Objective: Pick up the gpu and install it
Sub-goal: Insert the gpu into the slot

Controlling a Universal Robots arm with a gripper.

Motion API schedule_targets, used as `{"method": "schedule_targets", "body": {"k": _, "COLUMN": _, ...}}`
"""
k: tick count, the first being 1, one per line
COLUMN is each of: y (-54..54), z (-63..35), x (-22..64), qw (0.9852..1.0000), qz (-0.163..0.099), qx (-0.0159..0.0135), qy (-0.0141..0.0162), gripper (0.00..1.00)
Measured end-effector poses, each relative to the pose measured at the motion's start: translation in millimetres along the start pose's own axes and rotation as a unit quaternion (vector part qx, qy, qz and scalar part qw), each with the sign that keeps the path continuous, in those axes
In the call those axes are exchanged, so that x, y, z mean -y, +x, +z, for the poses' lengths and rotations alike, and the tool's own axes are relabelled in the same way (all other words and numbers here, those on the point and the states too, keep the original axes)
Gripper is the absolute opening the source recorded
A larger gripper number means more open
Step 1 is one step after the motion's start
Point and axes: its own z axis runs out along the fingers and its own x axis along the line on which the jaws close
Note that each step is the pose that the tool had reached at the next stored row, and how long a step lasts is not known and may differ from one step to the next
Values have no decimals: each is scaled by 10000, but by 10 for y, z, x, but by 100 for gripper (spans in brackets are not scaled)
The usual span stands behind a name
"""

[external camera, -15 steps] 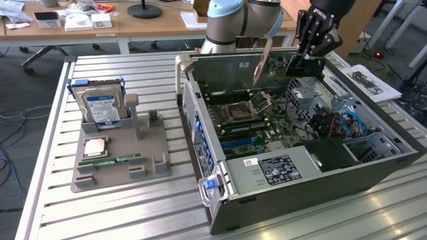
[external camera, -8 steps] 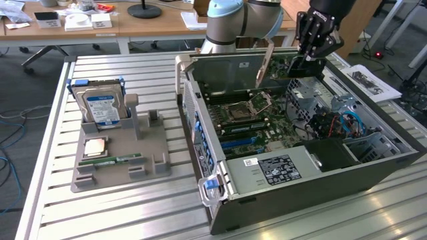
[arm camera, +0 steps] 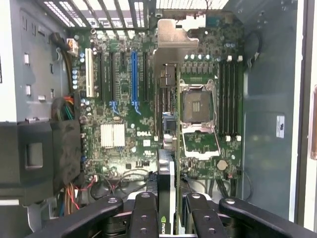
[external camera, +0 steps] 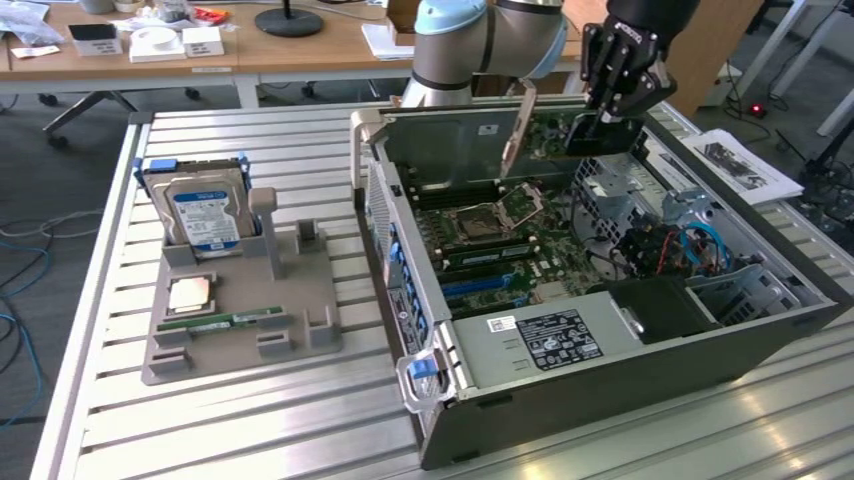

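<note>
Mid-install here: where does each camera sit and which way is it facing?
Exterior view: raised off the arm, looking down on the open computer case; arm and tool show.
Wrist view: on the wrist, looking past the tool along the held gpu at the motherboard.
Shared: tool, gpu, motherboard.

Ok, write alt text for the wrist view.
The gripper holds the gpu edge-on over the motherboard inside an open PC case, its silver bracket at the end away from the camera. An open CPU socket lies to one side of the card, and expansion slots, one blue, to the other.
</note>
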Motion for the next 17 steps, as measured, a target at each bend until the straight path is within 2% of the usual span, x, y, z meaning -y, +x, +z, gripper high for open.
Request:
{"method": "schedule_targets", "body": {"k": 7, "y": 2, "z": 20, "x": -65, "qw": 10000, "qz": -76, "qx": 0, "qy": 18, "gripper": 27}}
{"method": "schedule_targets", "body": {"k": 17, "y": 10, "z": 150, "x": -114, "qw": 10000, "qz": -92, "qx": 0, "qy": 19, "gripper": 27}}
